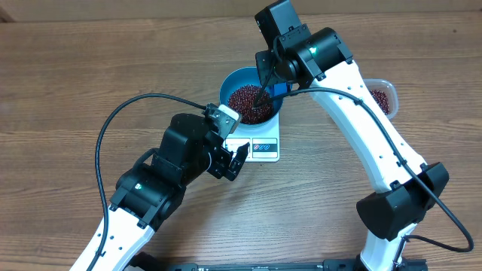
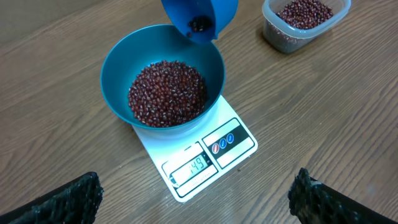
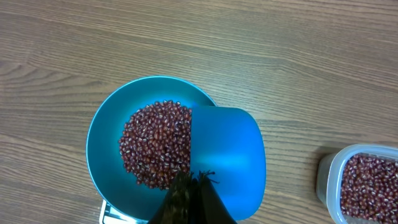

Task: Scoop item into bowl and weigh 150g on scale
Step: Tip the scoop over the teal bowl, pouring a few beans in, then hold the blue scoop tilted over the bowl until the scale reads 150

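Left gripper [image 2: 196, 200]: hovering at the near side of the scale [image 2: 236, 146], fingers spread wide, gripping nothing.
Scale: sitting flat on the table [image 2: 323, 124], its display showing 149.
Bowl [image 2: 118, 68]: resting on the scale's far part.
Beans [image 2: 166, 93]: lying heaped in the bowl.
Right gripper [image 3: 189, 196]: clamping tight on the scoop [image 3: 227, 149] handle.
Scoop: hanging tilted over the bowl, a few beans sitting inside.
Tub [image 2: 277, 38]: standing farther off, apart from the scale, holding more beans.
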`<state>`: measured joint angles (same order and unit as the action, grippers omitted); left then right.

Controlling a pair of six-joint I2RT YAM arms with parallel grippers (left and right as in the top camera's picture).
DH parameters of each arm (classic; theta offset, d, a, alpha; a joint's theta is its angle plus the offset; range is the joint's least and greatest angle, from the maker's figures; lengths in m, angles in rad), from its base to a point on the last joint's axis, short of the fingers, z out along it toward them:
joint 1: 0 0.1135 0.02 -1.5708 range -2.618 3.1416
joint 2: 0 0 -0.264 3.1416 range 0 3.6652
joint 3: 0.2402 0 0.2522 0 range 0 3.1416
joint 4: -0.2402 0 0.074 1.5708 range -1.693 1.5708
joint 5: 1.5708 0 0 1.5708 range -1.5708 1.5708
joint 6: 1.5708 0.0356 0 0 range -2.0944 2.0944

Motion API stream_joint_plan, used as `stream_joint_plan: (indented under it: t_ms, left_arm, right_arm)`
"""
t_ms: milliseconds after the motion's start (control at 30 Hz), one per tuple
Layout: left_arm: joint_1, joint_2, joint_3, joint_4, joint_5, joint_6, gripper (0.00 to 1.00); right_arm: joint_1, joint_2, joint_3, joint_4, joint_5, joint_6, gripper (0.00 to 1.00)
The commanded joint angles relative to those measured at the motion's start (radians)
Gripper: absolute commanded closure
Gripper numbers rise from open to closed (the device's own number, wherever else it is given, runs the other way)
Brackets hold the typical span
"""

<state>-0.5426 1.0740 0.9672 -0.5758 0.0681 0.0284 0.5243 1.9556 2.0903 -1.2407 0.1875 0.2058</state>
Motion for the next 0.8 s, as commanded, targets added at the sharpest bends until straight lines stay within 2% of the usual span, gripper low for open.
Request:
stream_joint_plan:
  t_ms: [0,767]
  left_arm:
    - [0.002,0.004,-0.005,-0.001,0.004,-0.01,0.0]
    - [0.002,0.004,-0.005,0.0,0.004,-0.01,0.01]
  right_arm:
    - [0.003,-0.001,0.003,-0.002,0.003,0.003,0.96]
    - [0.002,-0.001,0.003,-0.003,-0.009,0.0,0.96]
